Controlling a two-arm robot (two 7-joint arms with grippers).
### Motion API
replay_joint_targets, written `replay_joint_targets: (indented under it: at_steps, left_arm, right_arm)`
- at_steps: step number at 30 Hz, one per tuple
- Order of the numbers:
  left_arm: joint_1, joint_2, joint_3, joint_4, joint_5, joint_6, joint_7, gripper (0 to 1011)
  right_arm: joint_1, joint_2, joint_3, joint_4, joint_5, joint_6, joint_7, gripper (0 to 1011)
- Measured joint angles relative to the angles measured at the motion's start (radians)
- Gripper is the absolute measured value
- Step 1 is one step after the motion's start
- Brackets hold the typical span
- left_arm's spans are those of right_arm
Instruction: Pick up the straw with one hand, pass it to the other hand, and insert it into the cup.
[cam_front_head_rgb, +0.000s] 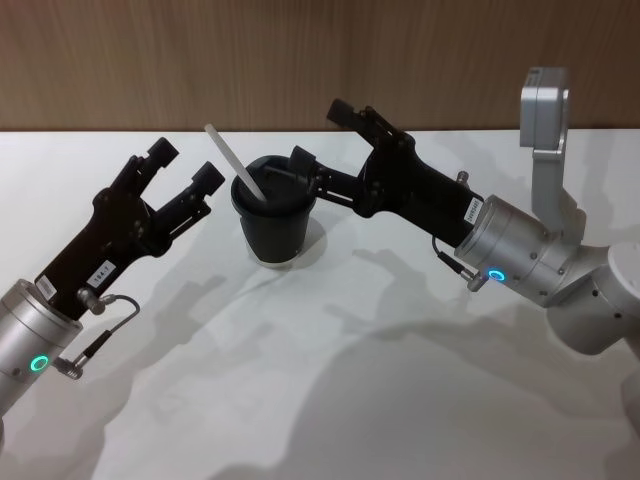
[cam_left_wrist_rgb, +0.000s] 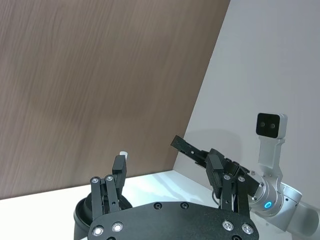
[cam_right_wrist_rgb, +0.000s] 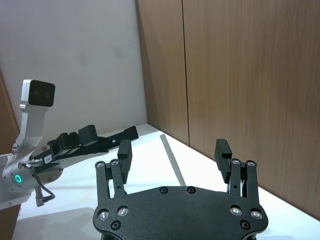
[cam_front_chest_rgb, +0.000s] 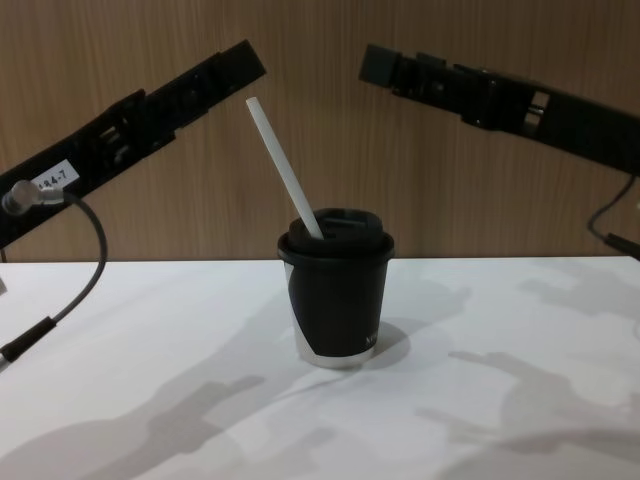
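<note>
Black paper forms the cup (cam_front_head_rgb: 275, 222), which stands upright on the white table (cam_front_head_rgb: 330, 400) near its far side, in front of the wood-grain wall (cam_front_head_rgb: 250, 60). The cup carries a black plastic lid and shows a pale bottom edge in the chest view. The straw (cam_front_head_rgb: 233, 160) is seated in the lid opening and leans up and toward the robot's left, with roughly half its length projecting above the lid. No gripper touches the straw. The left gripper (cam_front_head_rgb: 185, 167), the one bearing a small white printed label, hangs above the table to the left of the cup; its two fingers are spread apart and hold nothing, and the upper end of the straw lies just beside the nearer fingertip without contact. The right gripper (cam_front_head_rgb: 320, 135) reaches in from the right, above and to the right of the cup; its fingers are likewise spread apart and empty, with the lower finger well above the lid. In the chest view both grippers sit higher than the cup, one on each side of it.
</note>
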Motion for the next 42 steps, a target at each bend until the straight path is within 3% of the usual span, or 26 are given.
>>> replay_joint_targets:
  at_steps: [42]
  left_arm:
    - [0.0,0.0,0.0,0.0,0.0,0.0,0.0,1003]
  right_arm:
    - [0.0,0.0,0.0,0.0,0.0,0.0,0.0,1001]
